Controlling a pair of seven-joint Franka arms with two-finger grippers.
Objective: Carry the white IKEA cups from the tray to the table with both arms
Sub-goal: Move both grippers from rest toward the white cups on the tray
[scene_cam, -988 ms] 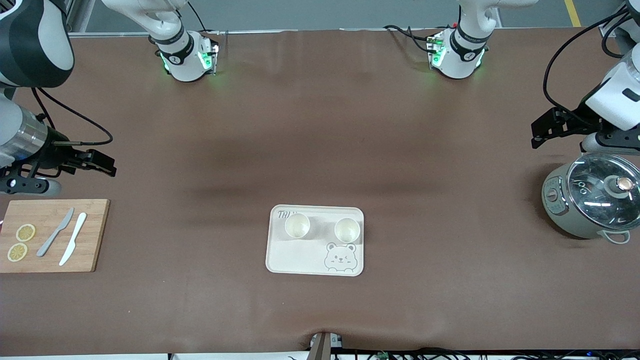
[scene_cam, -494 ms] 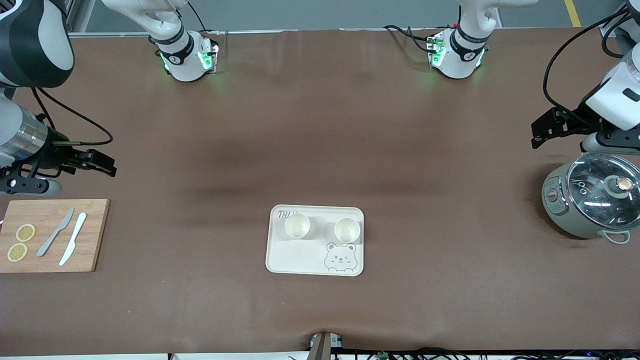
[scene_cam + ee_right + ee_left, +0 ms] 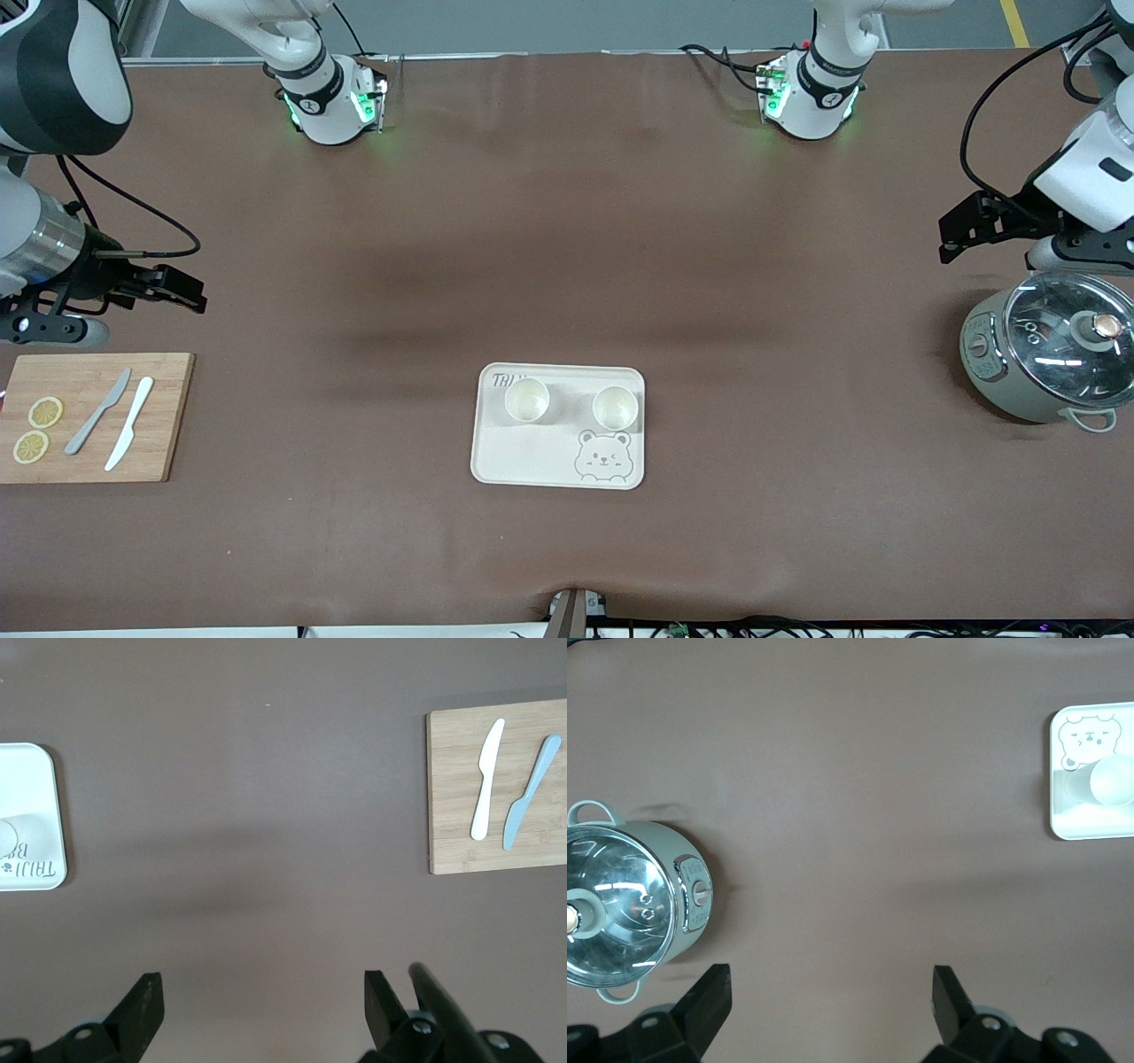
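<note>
Two white IKEA cups on the cream bear-face tray (image 3: 532, 461), upright, side by side along the tray edge facing the robot bases: one cup (image 3: 527, 399) toward the right arm's end, over the printed lettering; the other cup (image 3: 615, 407) toward the left arm's end, just above the bear face. Tray near the middle of the tabletop (image 3: 567, 266), closer to the front-camera edge. Neither cup moved yet.

Left gripper (image 3: 961, 232) over bare tabletop at the left arm's end, just beside the glass-lidded electric cooker (image 3: 1050, 359); jaws spread wide, nothing between them. Right gripper (image 3: 177, 292) over bare tabletop at the right arm's end, above the edge of the wooden cutting board (image 3: 89, 416) facing the bases; jaws spread wide, nothing held. Both well apart from the tray.

Likely hazards:
- Cups close together: simultaneous approach by both arms risks gripper-to-gripper contact over the tray.
- Light tapered plastic walls: off-centre closure likely to tip or squeeze a cup out of the jaws.
- Light tray: sideways push on a cup likely to drag the tray.
- Left arm's swing away from the cooker: possible clip of the lid.

Change from the earlier frames: left gripper and wrist shifted very slightly; right gripper, cups, tray unchanged.
</note>
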